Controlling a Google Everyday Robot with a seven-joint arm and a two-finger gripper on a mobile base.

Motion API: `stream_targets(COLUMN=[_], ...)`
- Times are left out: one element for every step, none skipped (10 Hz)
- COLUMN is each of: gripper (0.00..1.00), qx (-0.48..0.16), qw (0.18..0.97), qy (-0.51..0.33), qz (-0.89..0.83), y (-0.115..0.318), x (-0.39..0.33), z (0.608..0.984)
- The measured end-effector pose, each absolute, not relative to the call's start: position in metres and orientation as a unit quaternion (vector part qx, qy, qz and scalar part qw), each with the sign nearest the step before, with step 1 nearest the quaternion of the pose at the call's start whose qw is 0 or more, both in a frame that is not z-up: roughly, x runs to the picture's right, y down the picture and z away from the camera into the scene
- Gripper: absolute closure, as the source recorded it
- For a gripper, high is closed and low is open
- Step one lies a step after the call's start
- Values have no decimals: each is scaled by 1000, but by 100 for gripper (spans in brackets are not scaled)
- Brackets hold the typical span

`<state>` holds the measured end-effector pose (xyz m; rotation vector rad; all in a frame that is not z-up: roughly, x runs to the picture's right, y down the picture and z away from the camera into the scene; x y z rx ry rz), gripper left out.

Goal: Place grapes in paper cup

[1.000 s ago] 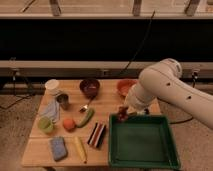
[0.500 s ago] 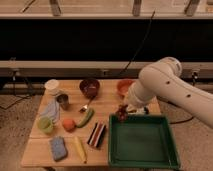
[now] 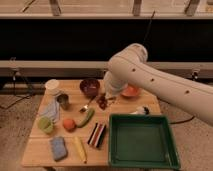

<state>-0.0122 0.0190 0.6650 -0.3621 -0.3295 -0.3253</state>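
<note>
- Claw (image 3: 104,97), at the white arm's tip over mid-worktop (image 3: 36,149), is pressed together on the small bunch of dark purple-red grapes (image 3: 102,103). Prob. a carry grip.
- Grapes hang just beside the dark round bowl (image 3: 90,86).
- Short white paper cup (image 3: 51,86) stands upright at back-left, rim open to receive, well apart from the grapes.
- Shiny metal cup (image 3: 63,101) stands nearer, w/ mix-up risk.

1. The gripper (image 3: 106,96) is observed high over the back middle of the desk (image 3: 40,156), jaws drawn together, between a dark bowl (image 3: 90,87) and an orange bowl (image 3: 131,92).
2. The grapes (image 3: 102,103) are located above the desk right at the gripper's tip; a hold is confirmed.
3. The paper cup (image 3: 51,86) is noted upright at the back left corner, well apart from the grapes, with a metal cup (image 3: 63,101) just beside it.
4. A green tray (image 3: 142,161) is recorded at the front right.
</note>
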Motion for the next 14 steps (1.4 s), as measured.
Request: stream_targets(gripper=[100,100,100,100,100,100,100,100,100,100,100,100,100,100], qx=[-173,-166,-162,-159,-156,-153,-150,-147,-145,-146,-146,-146,-147,-147], qw=[956,954,952,949,946,943,941,939,937,936,934,934,935,935], qy=[-166,-172,-178,-184,-193,-200,-206,-213,-222,-229,-234,-235,-234,-234], qz=[-170,-182,-191,-199,-208,-217,-223,-228,-227,-226,-225,-225,-224,-222], y=[11,1,-6,-13,-25,-36,-45,-56,-68,-73,-75,-76,-75,-75], x=[-35,-63,-84,-103,-125,-143,-157,-169,-177,-181,-185,-185,-184,-183], z=[669,675,681,686,696,707,714,724,737,743,746,746,746,747])
